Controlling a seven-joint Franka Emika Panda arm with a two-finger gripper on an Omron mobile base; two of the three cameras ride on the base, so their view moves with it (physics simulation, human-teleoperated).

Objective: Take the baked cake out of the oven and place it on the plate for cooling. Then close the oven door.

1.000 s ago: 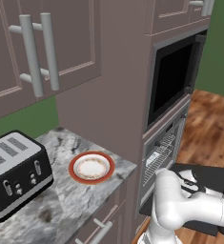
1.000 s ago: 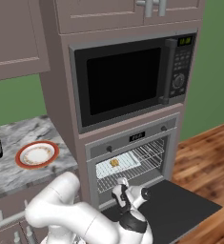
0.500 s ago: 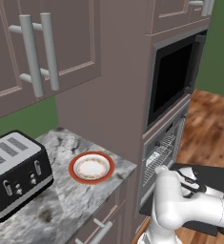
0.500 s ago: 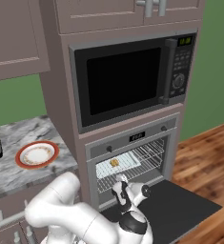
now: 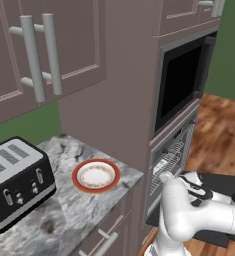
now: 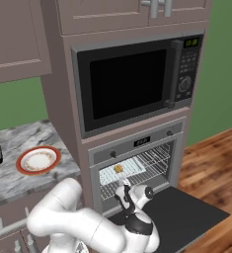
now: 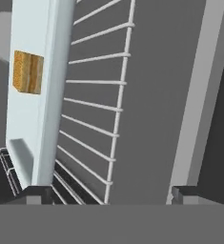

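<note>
On pale tray inside oven: baked cake, small golden-brown block; gripper wide open, empty

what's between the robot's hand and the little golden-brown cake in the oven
In the hand view, between the open hand and the small golden-brown cake lie bare pale baking tray and wire oven rack; nothing blocks it.

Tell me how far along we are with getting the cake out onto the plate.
Done: the oven door is open and lying flat. In hand: the open gripper is at the oven mouth facing the wire rack, holding nothing; the baked cake sits on the pale baking tray. Left: grasp the cake, carry it to the plate on the counter, which holds nothing yet, then close the door.
</note>
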